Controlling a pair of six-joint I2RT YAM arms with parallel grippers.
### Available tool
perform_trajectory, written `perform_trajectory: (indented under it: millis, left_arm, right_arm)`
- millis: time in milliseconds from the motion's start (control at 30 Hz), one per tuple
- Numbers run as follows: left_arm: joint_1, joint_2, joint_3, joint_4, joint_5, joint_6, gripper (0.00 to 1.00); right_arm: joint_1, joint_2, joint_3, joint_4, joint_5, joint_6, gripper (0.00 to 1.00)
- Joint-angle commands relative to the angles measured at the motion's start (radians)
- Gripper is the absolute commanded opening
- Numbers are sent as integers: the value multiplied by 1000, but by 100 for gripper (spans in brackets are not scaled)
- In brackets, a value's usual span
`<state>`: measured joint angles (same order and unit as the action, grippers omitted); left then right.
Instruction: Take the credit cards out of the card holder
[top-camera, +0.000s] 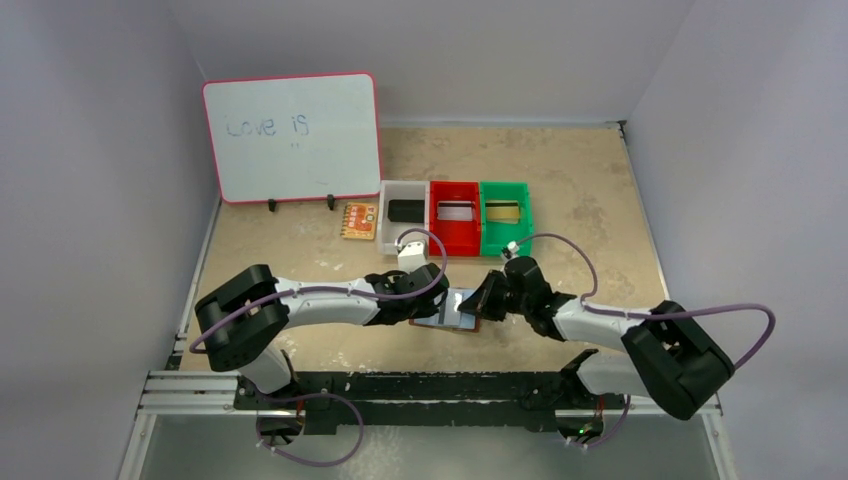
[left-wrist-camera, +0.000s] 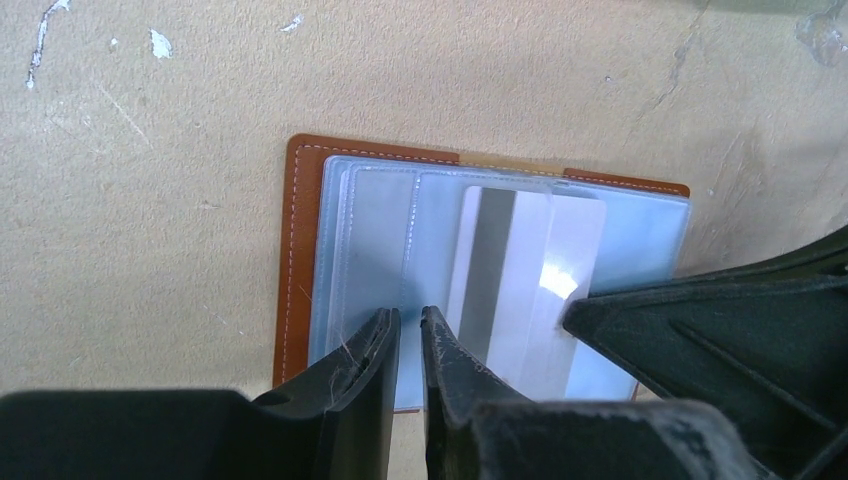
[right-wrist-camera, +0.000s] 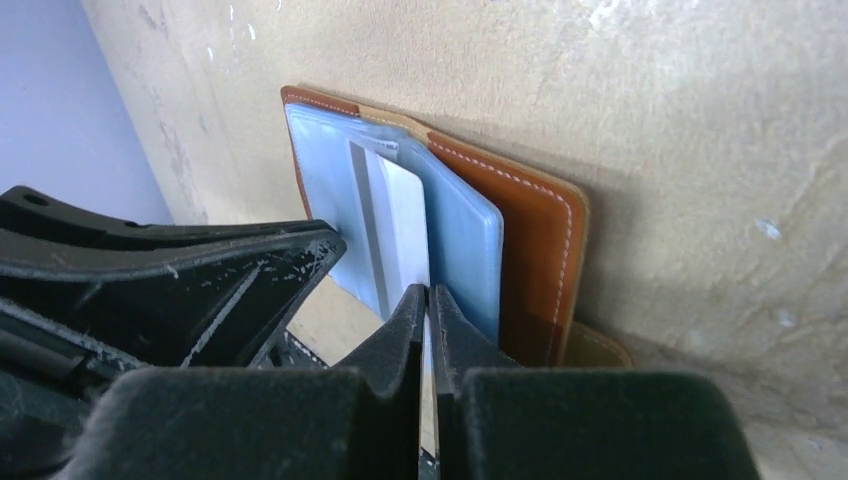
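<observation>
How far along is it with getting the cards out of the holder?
Done: the card holder lies open; three bins each hold a card, probably already removed. In hand: left gripper and right gripper are at one white card in its pocket. Left: pulling it out; other cards can't be seen.

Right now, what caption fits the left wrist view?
Brown leather card holder open; left gripper at its pale pocket, right gripper pinching the striped white credit card.

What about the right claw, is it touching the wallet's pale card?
Touching. The right wrist view shows the right gripper shut on the credit card, its near edge between the tips, in the open card holder.
</observation>
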<state>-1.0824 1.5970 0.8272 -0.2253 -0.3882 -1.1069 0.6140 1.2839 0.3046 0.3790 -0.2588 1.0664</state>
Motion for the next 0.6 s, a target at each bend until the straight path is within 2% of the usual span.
perform_trajectory:
  millis: [0,100,400,567]
  left_arm:
    - [2,4,-34,-72,-23,28,15]
    - [1,11,-32,-50,4,43,15]
    - [0,20,-23,-50,28,69,14]
    - [0,27,-23,-49,31,66,13]
  right_arm:
    - [-7,-70,-66,16,23,21,6]
    - [-6,-70,-53,26,13,18,14]
    - [-8,22,-46,156,-42,45,23]
    - [-10,41,-37,186,-57,41,23]
